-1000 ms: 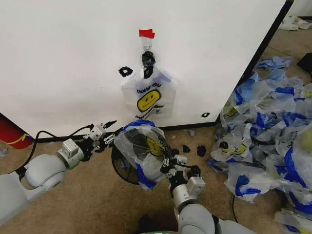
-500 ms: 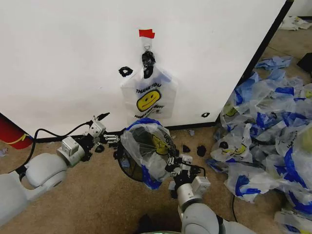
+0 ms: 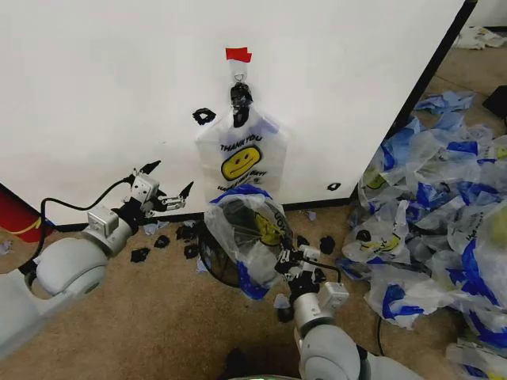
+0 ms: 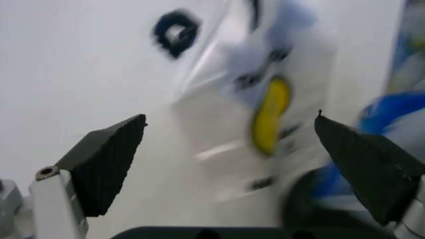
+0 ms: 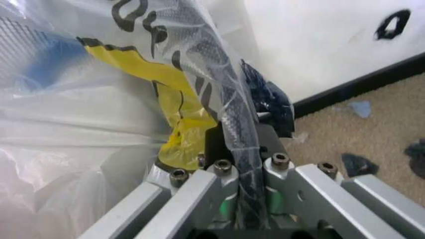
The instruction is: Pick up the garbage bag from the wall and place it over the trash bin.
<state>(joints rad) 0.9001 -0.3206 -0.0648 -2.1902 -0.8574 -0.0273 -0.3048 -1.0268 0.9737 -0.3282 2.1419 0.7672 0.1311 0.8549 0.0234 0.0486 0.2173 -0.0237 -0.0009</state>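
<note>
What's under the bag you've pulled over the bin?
The trash bin: its dark rim and mesh show through the garbage bag. The right gripper clamps bag and rim together. The bin's base is hidden.

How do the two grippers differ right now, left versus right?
The left gripper is wide open and holds nothing, raised beside the wall; the right gripper is shut on the trash bin rim and the garbage bag film draped over it. The left sits clear of the bin; the right is at it. Both point toward the wall.
</note>
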